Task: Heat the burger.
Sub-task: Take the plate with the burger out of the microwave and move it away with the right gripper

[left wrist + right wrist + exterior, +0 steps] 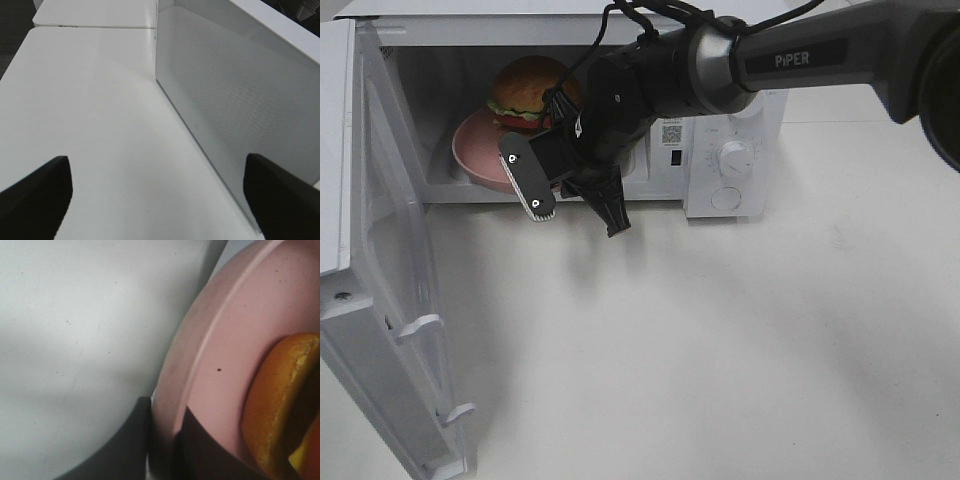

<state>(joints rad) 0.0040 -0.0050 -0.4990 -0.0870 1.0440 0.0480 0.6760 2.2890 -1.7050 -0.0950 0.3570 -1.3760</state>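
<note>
One burger [528, 92]: golden-brown bun, green lettuce frill, red layer. It sits on one pink plate [472, 150] inside the open cavity of one white microwave [735, 160], upper left of centre in the high view. In the right wrist view the bun edge [280, 405] shows at the lower right, on the plate's pink surface [235, 340].

Right claw [575, 205]: one, black, hanging at the cavity mouth, just right of and below the burger in the high view. Its two fingers, one with a pale ribbed pad [532, 190], angle down toward the worktop [720, 340]. The right wrist view shows dark finger shapes at the plate rim, so the claw is clamped on the rim of the plate, not on the burger.

Left claw [160, 200]: one, seen only in its own wrist view. Its two dark fingertips [35, 195] stand wide apart with nothing between them, above the bare white worktop beside the perforated door [235, 100] of the microwave.

Microwave door [380, 270]: one, swung fully open at the left of the high view. Control dials [735, 158]: two, stacked, right of the cavity.

Writing: "PiPER" on the right arm [790, 58], upper right. One QR label [671, 132] on the microwave front; not readable.
</note>
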